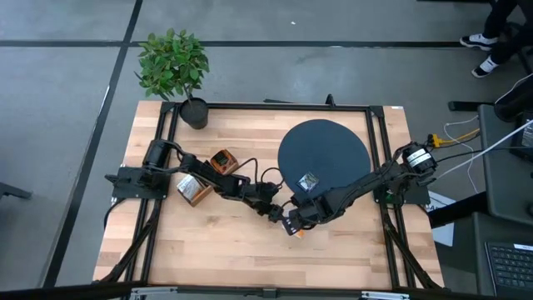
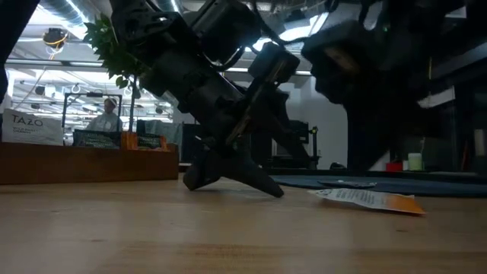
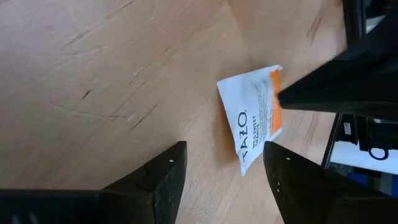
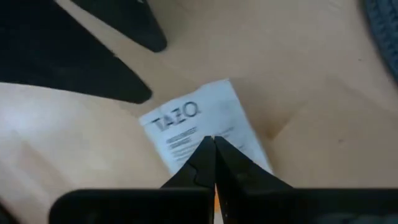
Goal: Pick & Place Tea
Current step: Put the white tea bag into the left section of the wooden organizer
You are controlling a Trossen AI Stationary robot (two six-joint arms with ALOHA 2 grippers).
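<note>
A white sachet with an orange band (image 3: pixel 252 118) lies flat on the wood, also visible in the low view (image 2: pixel 369 199) and the right wrist view (image 4: pixel 186 121). My left gripper (image 3: pixel 224 180) is open, with its fingertips low at the table (image 2: pixel 228 184) just beside the sachet. My right gripper (image 4: pixel 214 146) is shut and hovers over the sachet's orange end. In the low view nothing rests on the sachet. In the high view the two grippers meet near the table's middle (image 1: pixel 287 218). A second sachet (image 1: pixel 309 182) lies on the dark round disc (image 1: pixel 325 142).
The dark disc lies toward the table's far right. Brown wooden box parts (image 1: pixel 193 190) (image 1: pixel 223 160) sit under the left arm. A potted plant (image 1: pixel 173 67) stands at the far left corner. Bare wood stretches along the near edge. A person shows in the room beyond.
</note>
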